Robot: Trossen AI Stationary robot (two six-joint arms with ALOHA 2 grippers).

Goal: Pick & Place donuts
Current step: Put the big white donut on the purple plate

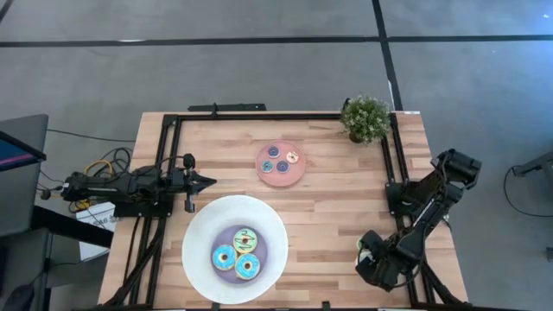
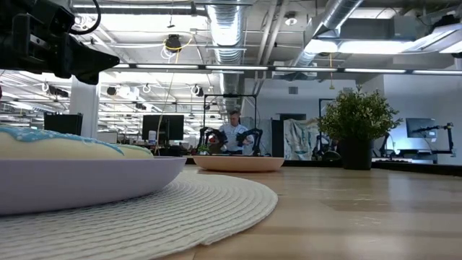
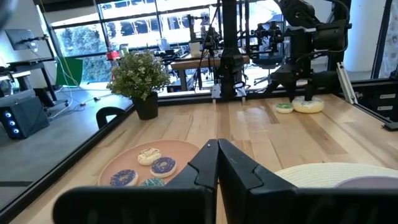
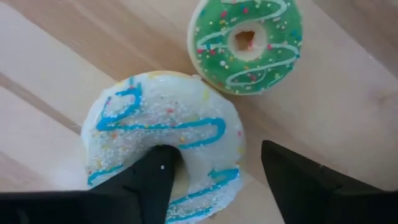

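Two donuts lie side by side on the bare wooden surface [image 1: 328,216] near its right front corner, under the right arm: a white donut with blue icing lines and sprinkles [image 4: 163,143] and a smaller green donut with pale squiggles [image 4: 245,43]. Only the right wrist view shows them closely; there they are just beside each other, perhaps touching. The right claw [image 4: 217,180] is spread, one finger [image 4: 152,180] resting in the white donut's hole, the other outside its rim. From above, the arm hides both donuts; the left wrist view shows them far off beneath that claw.

Three larger donuts sit on the lavender plate on the big white placemat [image 1: 200,235] at the front: one green-iced [image 1: 245,239], two blue-iced [image 1: 224,257] [image 1: 248,267].

Four coin-sized donuts lie on the pink round plate [image 1: 278,180] behind it; the left wrist view makes out a cream one [image 3: 149,155] and two purple ones [image 3: 163,165] [image 3: 123,177], the fourth partly hidden.

One left claw [image 1: 206,181], pressed together, hovers just left of the two plates.

One potted plant [image 1: 365,118] stands at the far right corner. The low view alone shows a seated person [image 2: 233,130] in the room beyond.
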